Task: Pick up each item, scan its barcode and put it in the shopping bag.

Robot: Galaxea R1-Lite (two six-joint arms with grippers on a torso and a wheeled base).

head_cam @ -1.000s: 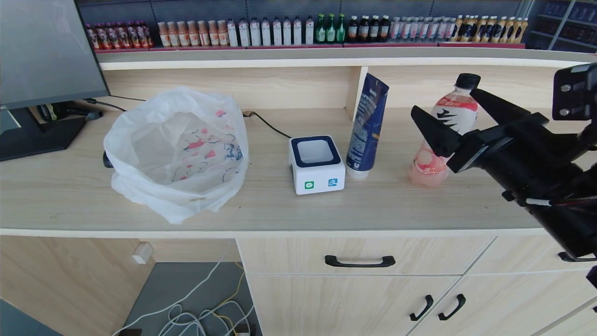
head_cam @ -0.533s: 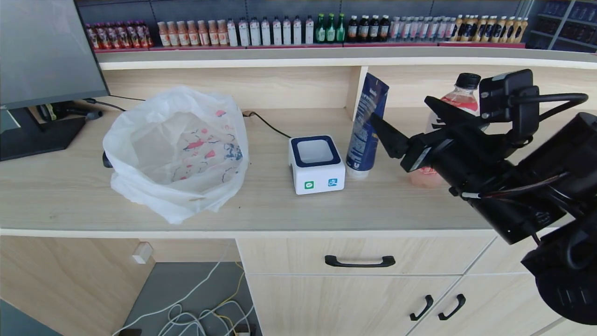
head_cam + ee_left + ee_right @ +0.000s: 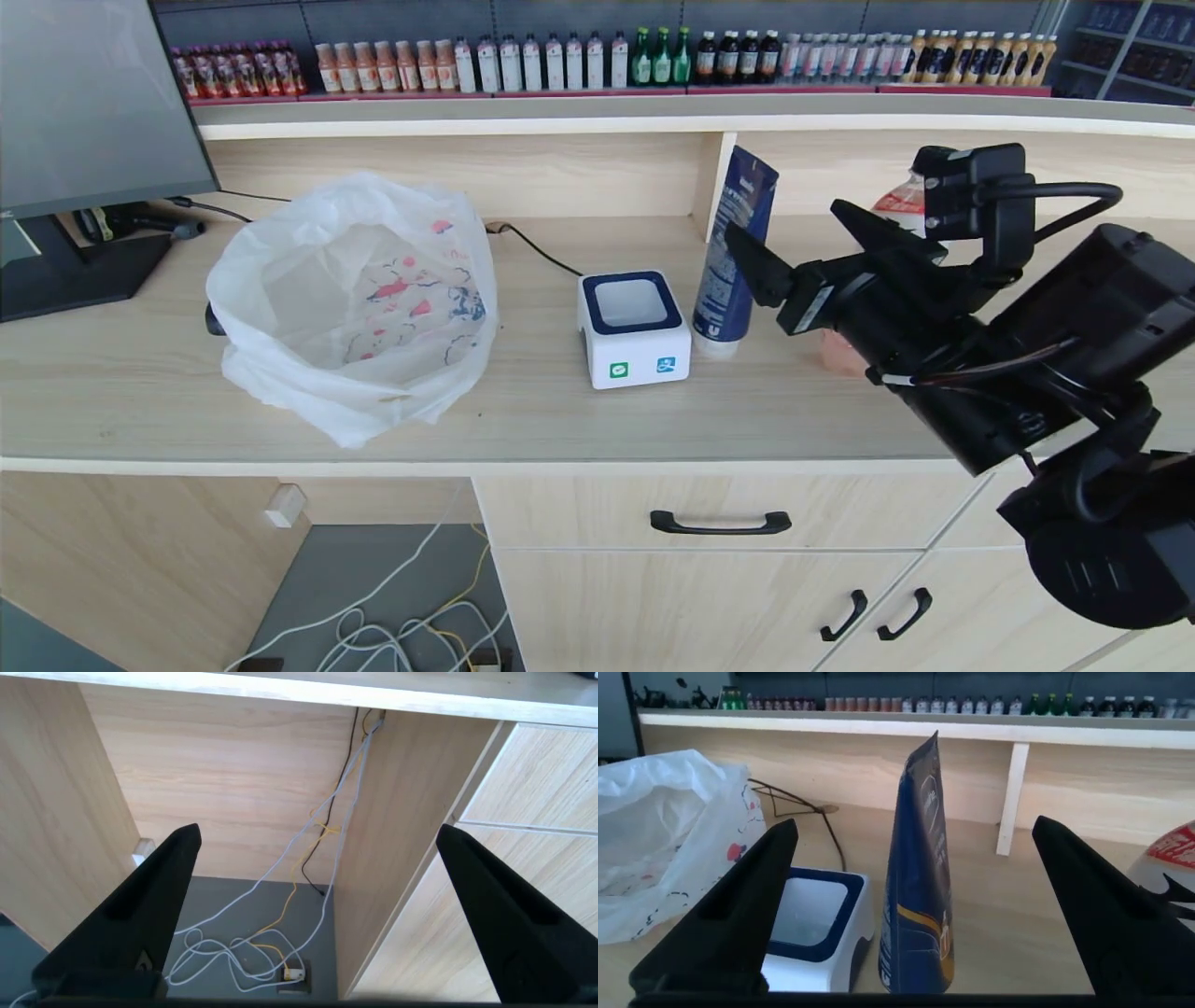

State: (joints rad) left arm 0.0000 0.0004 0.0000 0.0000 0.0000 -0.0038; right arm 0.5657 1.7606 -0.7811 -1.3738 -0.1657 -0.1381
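One tall dark-blue squeeze tube (image 3: 736, 252) stands cap-down on the pale wooden counter (image 3: 560, 420), just beside one white square scanner with a dark-blue rim (image 3: 633, 327); one pink drink bottle with a red-and-white label (image 3: 898, 200) stands further right, largely hidden behind the right arm, and one crumpled white plastic shopping bag (image 3: 355, 299) sits open-mouthed well left of the scanner. Two grippers: right gripper (image 3: 786, 222), spread wide, empty, facing the tube without touching it; left gripper (image 3: 318, 831), equally wide, empty, at about counter-top height in front of the counter, facing the open space with loose floor cables (image 3: 252, 952). Since a second ago the right gripper has swung leftward from the bottle toward the tube, while the four counter items are unmoved.
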